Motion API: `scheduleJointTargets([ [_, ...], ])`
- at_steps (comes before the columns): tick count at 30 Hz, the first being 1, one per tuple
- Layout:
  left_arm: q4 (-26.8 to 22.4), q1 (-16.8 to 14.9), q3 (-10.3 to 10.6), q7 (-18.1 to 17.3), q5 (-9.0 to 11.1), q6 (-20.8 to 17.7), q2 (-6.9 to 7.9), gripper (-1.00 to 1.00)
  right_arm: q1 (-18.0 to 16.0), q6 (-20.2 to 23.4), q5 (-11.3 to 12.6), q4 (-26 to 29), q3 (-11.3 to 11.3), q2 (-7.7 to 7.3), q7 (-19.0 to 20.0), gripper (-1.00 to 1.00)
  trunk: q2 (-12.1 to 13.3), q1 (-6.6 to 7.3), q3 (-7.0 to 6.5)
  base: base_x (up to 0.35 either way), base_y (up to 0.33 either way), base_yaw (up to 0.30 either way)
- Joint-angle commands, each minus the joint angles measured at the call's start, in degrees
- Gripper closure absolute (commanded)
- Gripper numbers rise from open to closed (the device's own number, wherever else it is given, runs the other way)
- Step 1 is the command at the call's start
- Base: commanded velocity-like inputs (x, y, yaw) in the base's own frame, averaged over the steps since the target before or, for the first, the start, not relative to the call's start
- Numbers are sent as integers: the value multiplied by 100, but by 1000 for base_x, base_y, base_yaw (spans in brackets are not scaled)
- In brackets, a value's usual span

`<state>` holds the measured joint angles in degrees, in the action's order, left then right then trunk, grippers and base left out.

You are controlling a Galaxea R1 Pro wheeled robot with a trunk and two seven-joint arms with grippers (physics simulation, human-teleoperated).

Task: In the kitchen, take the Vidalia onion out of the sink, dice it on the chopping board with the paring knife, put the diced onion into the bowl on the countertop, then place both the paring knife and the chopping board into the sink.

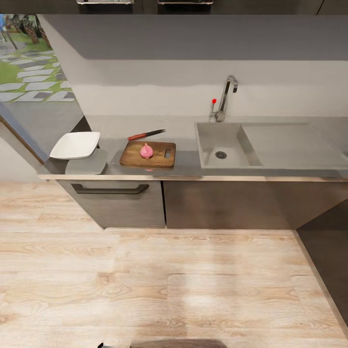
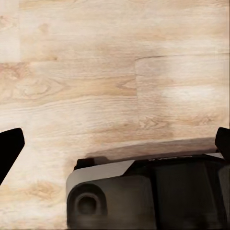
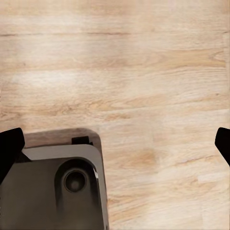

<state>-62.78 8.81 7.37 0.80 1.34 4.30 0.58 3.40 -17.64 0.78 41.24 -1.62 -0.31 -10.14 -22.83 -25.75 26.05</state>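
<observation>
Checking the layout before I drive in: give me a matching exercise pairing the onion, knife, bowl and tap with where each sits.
Things:
1. onion
2. knife
3. bowl
4. tap

Places:
A. behind the sink
B. on the board
C. at the counter's left end
D. on the counter just behind the board

Pairs: 1-B, 2-D, 3-C, 4-A

Pink onion (image 1: 146, 151) on brown board (image 1: 135, 155), red-handled knife (image 1: 146, 135), white bowl (image 1: 75, 145), grey countertop (image 1: 179, 135).
</observation>
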Motion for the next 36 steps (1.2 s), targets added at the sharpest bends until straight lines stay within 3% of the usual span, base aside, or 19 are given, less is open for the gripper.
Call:
scheduleJointTargets([
  [1, 81, 0, -16, 10, 14, 12, 4, -100, 3, -11, 8, 7, 5, 0, -13, -100, -9, -4, 5, 0, 0, 0],
  [3, 297, -1, -132, 9, 17, 15, 4, -100, 3, -15, 13, 7, 4, 2, -14, -100, -9, -4, -2, 0, 0, 0],
  [5, 632, -2, -446, 0, 38, 18, 3, -100, 3, -19, 22, 4, 4, 4, -14, -100, -9, -4, -17, 0, 0, 0],
  [7, 748, -2, -535, -13, 47, 18, -4, -100, 3, -20, 25, 5, 4, 4, -14, -100, -9, -4, -34, 0, 0, 0],
  [32, 1083, -9, -581, -10, 60, 24, -16, -100, 3, -20, 27, -19, 19, 5, -11, -100, -9, -4, -261, 0, 0, 0],
  [36, 1380, -15, -579, -10, 60, 25, -29, -100, 3, -20, 30, -19, 15, 5, -13, -100, -9, -4, -297, 0, 0, 0],
])
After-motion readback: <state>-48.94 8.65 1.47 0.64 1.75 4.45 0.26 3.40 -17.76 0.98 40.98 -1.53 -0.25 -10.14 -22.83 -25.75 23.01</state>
